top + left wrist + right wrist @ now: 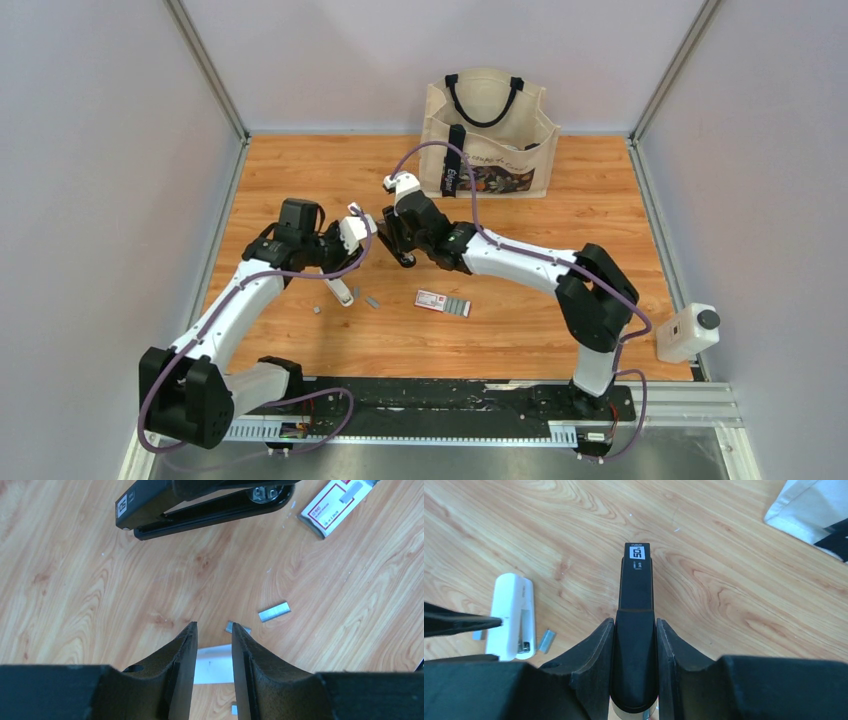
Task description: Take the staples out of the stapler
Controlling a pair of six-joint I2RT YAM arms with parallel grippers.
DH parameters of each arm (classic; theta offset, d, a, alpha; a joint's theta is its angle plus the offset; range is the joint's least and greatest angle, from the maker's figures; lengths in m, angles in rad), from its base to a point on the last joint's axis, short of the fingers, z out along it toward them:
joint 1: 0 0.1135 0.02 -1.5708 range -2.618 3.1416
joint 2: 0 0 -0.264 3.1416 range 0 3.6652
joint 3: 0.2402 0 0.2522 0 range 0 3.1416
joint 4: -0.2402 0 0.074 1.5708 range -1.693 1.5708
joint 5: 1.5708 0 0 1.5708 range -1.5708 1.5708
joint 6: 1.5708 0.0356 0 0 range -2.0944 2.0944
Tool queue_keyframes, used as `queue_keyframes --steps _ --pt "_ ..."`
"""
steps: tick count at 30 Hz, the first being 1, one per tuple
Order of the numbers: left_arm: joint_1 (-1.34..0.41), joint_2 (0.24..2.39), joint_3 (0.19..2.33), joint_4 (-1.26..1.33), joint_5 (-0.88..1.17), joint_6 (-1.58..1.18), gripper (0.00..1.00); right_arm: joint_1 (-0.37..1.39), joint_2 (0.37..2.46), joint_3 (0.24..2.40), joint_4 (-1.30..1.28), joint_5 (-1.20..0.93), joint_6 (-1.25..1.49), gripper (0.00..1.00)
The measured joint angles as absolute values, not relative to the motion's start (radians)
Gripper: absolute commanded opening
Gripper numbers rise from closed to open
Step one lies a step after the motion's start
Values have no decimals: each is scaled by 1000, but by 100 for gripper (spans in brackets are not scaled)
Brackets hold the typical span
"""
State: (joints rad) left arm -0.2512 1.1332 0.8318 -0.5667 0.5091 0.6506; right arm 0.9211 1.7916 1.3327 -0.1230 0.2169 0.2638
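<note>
Orange-grained wood is covering the table [620, 200], which is sitting between pale grey walls [90, 150] edged with metal rails. Two staplers are showing. The white stapler [514, 612] is lying flat near the middle, and three short strips of the staples [274, 611] are lying loose on the wood just beside it, none touching a gripper. The left gripper [214, 627] is hovering over the white stapler, its fingers a narrow gap apart with nothing between them. Just beyond the white stapler, the right gripper [635, 622] is clamping the black stapler [636, 585] by its front end. The word "neo" is showing at the stapler's rear end, above a white logo too small to read surely. One red-and-white box [443, 302] is lying to the right of the white stapler, its print unreadable. One cream tote bag [487, 135] is standing well behind the white stapler, by the back wall.
</note>
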Motion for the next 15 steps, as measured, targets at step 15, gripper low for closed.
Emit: queue_keyframes --steps 15 --pt "-288 1201 817 -644 482 836 41 854 1948 1396 -86 131 250 33"
